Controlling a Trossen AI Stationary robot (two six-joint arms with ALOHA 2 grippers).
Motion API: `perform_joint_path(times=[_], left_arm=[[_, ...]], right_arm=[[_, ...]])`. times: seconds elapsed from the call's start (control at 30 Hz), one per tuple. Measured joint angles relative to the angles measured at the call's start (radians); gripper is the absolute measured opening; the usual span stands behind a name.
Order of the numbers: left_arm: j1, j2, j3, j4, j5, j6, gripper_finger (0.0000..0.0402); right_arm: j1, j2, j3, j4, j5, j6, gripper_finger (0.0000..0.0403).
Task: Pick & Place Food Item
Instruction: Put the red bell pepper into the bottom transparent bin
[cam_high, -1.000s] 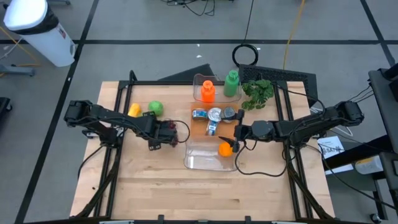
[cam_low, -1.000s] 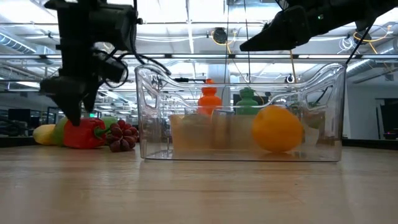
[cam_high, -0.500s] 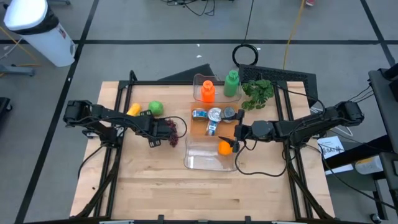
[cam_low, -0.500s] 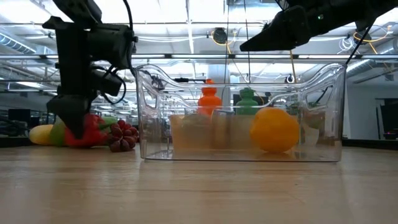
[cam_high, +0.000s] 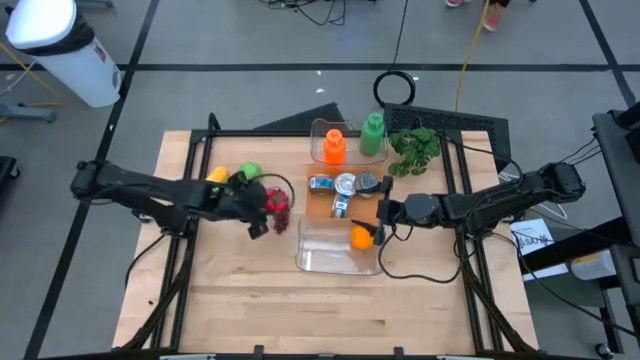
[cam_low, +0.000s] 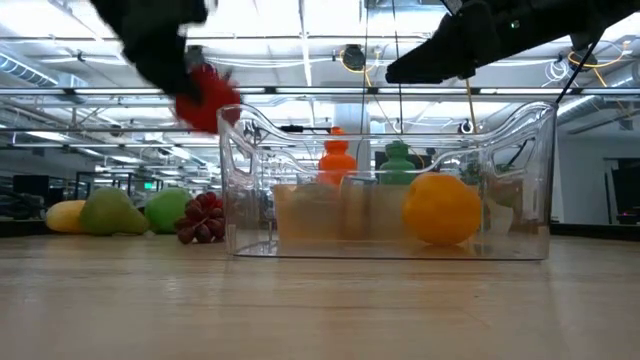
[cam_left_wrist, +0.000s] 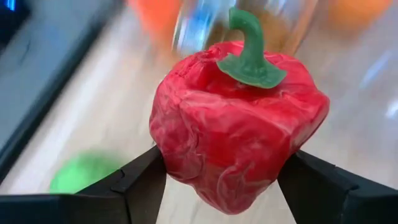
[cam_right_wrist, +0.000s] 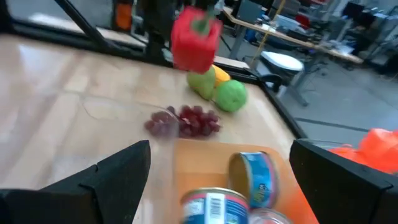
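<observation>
A red bell pepper with a green stem hangs in the air left of the clear bin. My left gripper is shut on it. The low view shows the pepper level with the bin's rim. An orange lies in the bin. My right gripper hovers open over the bin's right part, above the orange, holding nothing. In the right wrist view its fingers stand wide apart, and the pepper shows beyond them. My left gripper pinches the pepper's body between its two fingers, one finger on each opposite side of its lower half. The fingers come slanting down from the table's left. The pepper is lifted clear of the table, its stem pointing away from the fingers.
Grapes, a green apple, a pear and a lemon lie on the table left of the bin. Behind the bin stands a tray of cans, then an orange bottle, a green bottle and a plant.
My left gripper has taken hold of the pepper where it sat on the table beside the grapes. It has risen with it, tipping from pointing down to slanting. The pepper is now lifted clear, up near the height of the bin's rim. The grapes stay where they were.
</observation>
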Motion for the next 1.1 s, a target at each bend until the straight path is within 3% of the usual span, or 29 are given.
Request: perform_joint_path(times=[0.17, 0.3, 0.5, 0.73, 0.93, 1.1], left_arm=[[-0.067, -0.027, -0.016, 0.329, -0.04, 0.139, 0.0289], [-0.091, 0.067, -0.017, 0.562, -0.043, 0.257, 0.0276], [-0.09, 0.232, -0.018, 0.853, -0.039, 0.377, 0.0275], [-0.054, 0.326, -0.018, 0.958, -0.022, 0.374, 0.0279], [-0.029, 0.346, -0.019, 0.973, 0.025, 0.35, 0.0267], [-0.027, 0.358, -0.019, 0.983, 0.021, 0.346, 0.0284]], right_arm=[[0.0, 0.012, 0.0, 0.078, -0.09, 0.101, 0.0363], [0.0, 0.071, 0.001, 0.202, -0.099, 0.18, 0.0363], [0.0, 0.189, 0.001, 0.377, -0.109, 0.176, 0.0363], [-0.001, 0.277, 0.001, 0.576, -0.197, 0.162, 0.0364], [-0.001, 0.351, 0.02, 0.634, -0.181, 0.098, 0.0364], [0.0, 0.377, 0.048, 0.63, -0.134, 0.082, 0.0362]])
